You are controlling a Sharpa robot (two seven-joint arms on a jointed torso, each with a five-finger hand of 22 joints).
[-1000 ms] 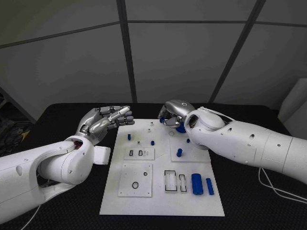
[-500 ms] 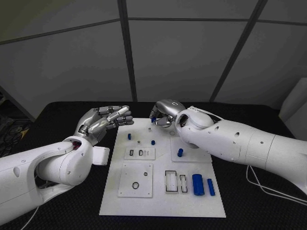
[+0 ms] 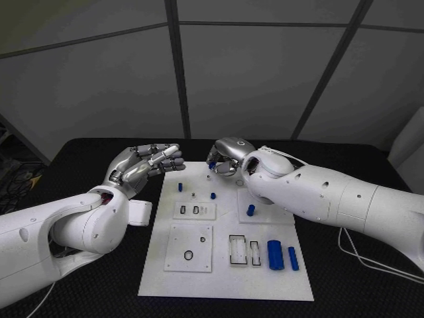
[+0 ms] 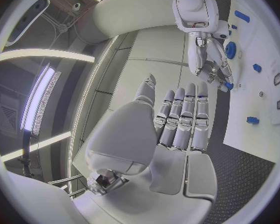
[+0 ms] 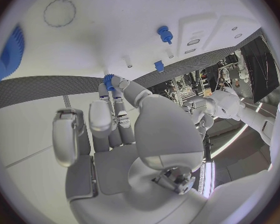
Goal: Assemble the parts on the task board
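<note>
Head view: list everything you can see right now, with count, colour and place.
Table: one, black, under everything.
Task board: one, white, mid-table.
Cylinders: two, blue, lying at the board's near right.
Small parts: about four, blue, standing on the board's far half.
Held part: one, blue, pinched over the board's far edge.
Left hand: silver, empty, fingers nearly straight, off the board's far left corner.
Right hand: silver, pinching the held part.

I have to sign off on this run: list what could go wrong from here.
1. The right hand pinches a small blue part only at its fingertips above the task board; it could slip and drop.
2. Loose blue cylinders lying on the board could roll if bumped.
3. The left hand hovers close by, so the hands might collide.
</note>
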